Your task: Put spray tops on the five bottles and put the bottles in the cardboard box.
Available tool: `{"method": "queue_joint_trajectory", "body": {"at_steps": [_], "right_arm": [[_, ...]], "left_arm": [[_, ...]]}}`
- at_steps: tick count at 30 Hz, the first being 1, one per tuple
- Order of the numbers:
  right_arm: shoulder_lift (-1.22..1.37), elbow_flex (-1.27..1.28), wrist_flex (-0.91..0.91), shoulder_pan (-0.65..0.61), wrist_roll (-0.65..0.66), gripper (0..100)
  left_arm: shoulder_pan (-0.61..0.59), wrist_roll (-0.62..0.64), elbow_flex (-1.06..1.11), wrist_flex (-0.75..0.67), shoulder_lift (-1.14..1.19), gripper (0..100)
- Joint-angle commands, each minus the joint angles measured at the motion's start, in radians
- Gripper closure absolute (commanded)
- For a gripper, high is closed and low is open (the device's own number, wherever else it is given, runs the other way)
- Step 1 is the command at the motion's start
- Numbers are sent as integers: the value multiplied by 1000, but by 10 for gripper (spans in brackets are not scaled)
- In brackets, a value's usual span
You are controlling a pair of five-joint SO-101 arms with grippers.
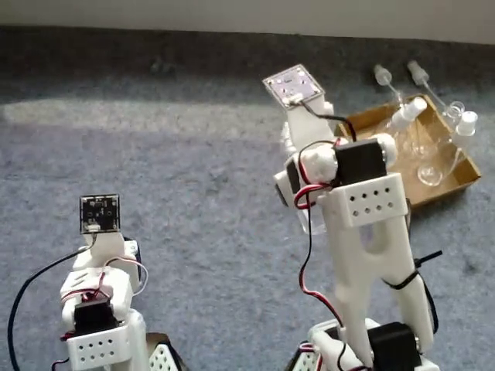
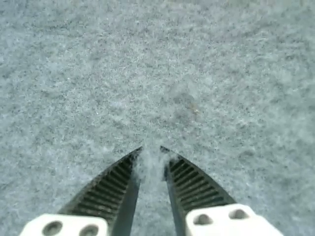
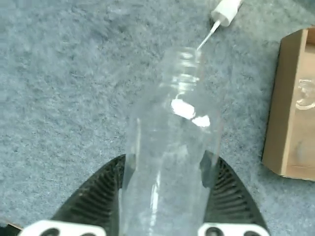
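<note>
My right gripper (image 3: 167, 157) is shut on a clear bottle (image 3: 172, 147) that has no top on its open neck. In the high view this bottle (image 1: 315, 222) shows under the right arm, left of the cardboard box (image 1: 437, 189). A white spray top (image 3: 224, 12) with its thin tube lies on the carpet just beyond the bottle's neck. Inside the box lie clear bottles, two with white spray tops (image 1: 406, 114) (image 1: 466, 124). My left gripper (image 2: 151, 150) is shut on nothing, low over bare carpet at the near left.
Two loose spray tops (image 1: 383, 75) (image 1: 418, 72) lie on the carpet behind the box. The box wall (image 3: 290, 98) is close beside the held bottle. Grey carpet (image 1: 193, 170) stretches open across the left and middle.
</note>
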Motion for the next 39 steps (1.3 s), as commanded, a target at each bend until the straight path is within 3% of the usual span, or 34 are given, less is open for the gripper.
{"method": "queue_joint_trajectory", "body": {"at_steps": [1, 10, 19, 23, 33, 39], "right_arm": [[-65, 168, -124, 15, 12, 899], [-110, 598, -420, 19, 12, 899], [-157, 722, -512, 202, 25, 896], [-156, 776, -538, 209, 124, 896], [-154, 1004, -814, 214, 126, 894], [-154, 1017, -809, 214, 130, 774]], "left_arm": [[15, -9, 16, 5, -7, 995], [15, -9, 21, 5, -7, 995], [13, -9, 21, 5, -7, 995], [13, -9, 21, 5, -7, 995], [13, -9, 21, 5, -7, 995], [13, -11, 21, 5, -7, 995]]}}
